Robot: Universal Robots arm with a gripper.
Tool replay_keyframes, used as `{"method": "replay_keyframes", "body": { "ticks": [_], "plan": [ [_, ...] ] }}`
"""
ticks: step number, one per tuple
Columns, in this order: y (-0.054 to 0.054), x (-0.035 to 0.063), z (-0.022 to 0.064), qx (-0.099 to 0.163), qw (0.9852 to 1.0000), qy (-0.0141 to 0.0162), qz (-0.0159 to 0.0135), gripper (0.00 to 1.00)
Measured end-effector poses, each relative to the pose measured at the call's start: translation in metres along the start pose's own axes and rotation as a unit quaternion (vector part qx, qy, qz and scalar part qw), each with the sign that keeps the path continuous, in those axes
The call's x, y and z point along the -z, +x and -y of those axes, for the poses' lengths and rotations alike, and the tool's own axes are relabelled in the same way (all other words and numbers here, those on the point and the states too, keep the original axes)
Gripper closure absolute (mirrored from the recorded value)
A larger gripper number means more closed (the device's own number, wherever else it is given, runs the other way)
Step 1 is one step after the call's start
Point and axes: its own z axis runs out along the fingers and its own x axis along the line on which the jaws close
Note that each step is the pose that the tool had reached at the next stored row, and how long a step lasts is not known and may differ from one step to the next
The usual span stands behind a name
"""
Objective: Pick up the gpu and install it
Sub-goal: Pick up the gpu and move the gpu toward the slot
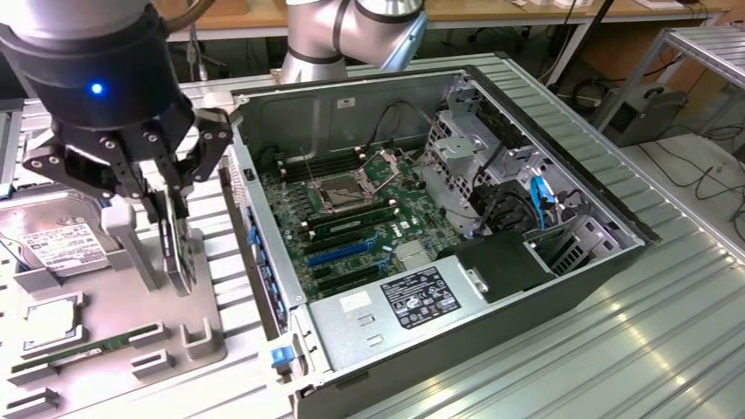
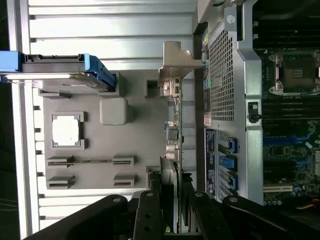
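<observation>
- Gripper point(image 1: 167, 202) is clamped on the top edge of the gpu point(image 1: 177, 253), one finger on each side of the card.
- Gpu hangs on edge above the grey tray point(image 1: 111, 297), just beside the open computer case point(image 1: 547, 301) and outside it.
- Hard drive point(image 1: 52, 240) lies in the same tray, farther from the case.

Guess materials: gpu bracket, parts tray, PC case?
gpu bracket: bare sheet metal, likely steel; silvery, with a folded tab. Parts tray: matte grey plastic, probably moulded or printed; uniform colour, no glare, shaped pockets. PC case: sheet metal with a dull grey finish; punched vent holes and bent edges.
</observation>
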Motion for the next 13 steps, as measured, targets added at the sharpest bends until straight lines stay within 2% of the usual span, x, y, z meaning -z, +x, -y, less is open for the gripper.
{"method": "replay_keyframes", "body": {
  "ticks": [4, 5, 7, 9, 10, 13],
  "plan": [
    [-0.015, 0.0203, 0.0056, 0.0, 1.0, -0.0021, 0.0, 0.74],
    [-0.024, 0.0289, 0.0075, 0.0, 1.0, -0.0043, -0.0001, 0.74],
    [-0.034, 0.0367, 0.0089, 0.0, 1.0, -0.008, -0.0002, 0.74],
    [-0.045, 0.0425, 0.0094, 0.0, 0.9999, -0.0129, -0.0004, 0.74],
    [-0.049, 0.0436, 0.0095, 0.0, 0.9999, -0.014, -0.0004, 0.74],
    [-0.065, 0.0444, 0.0091, 0.0, 0.9999, -0.0142, -0.0011, 0.74]
  ]
}}
